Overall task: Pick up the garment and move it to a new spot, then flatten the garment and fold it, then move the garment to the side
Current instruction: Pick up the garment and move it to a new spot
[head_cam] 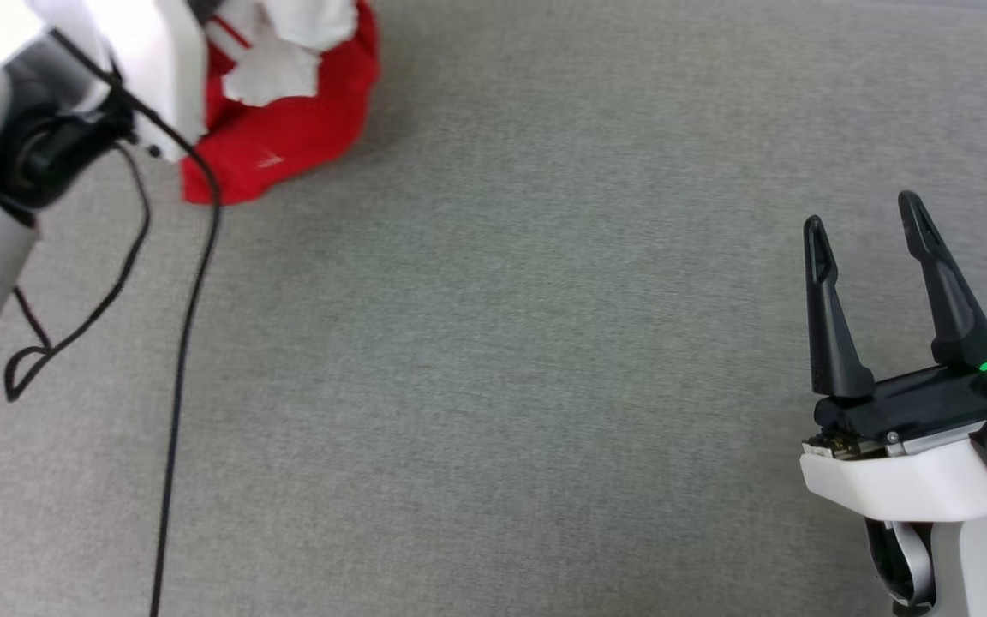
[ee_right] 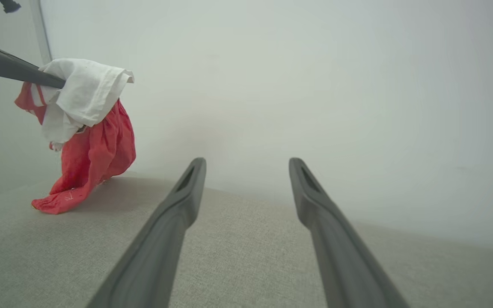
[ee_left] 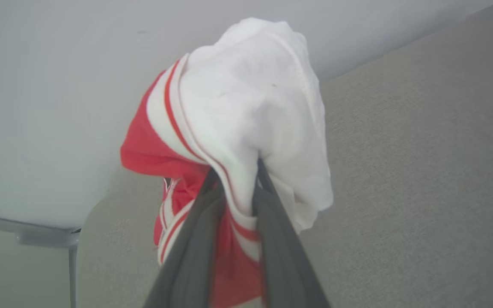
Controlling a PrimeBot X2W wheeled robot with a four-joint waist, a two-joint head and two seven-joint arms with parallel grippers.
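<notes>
Step in hand: the pick-up. The left pincer [ee_left: 236, 167] is clamped on a white sleeve of the garment [head_cam: 288, 137], which hangs bunched at far left with its red hem trailing on the bench [head_cam: 502, 360]. The right pincer [head_cam: 866, 214] stands wide and empty at near right. The next move likely calls for a clean lift and a carry to a new spot.

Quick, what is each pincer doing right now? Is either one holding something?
Left pincer: closed on the garment, which hangs bunched from it.
Right pincer: open, holding nothing.

surf: grey woven cloth [head_cam: 493, 343] | bkgd: plain white wall [ee_right: 315, 85] | grey strip [ee_right: 43, 30] at wall edge
</notes>
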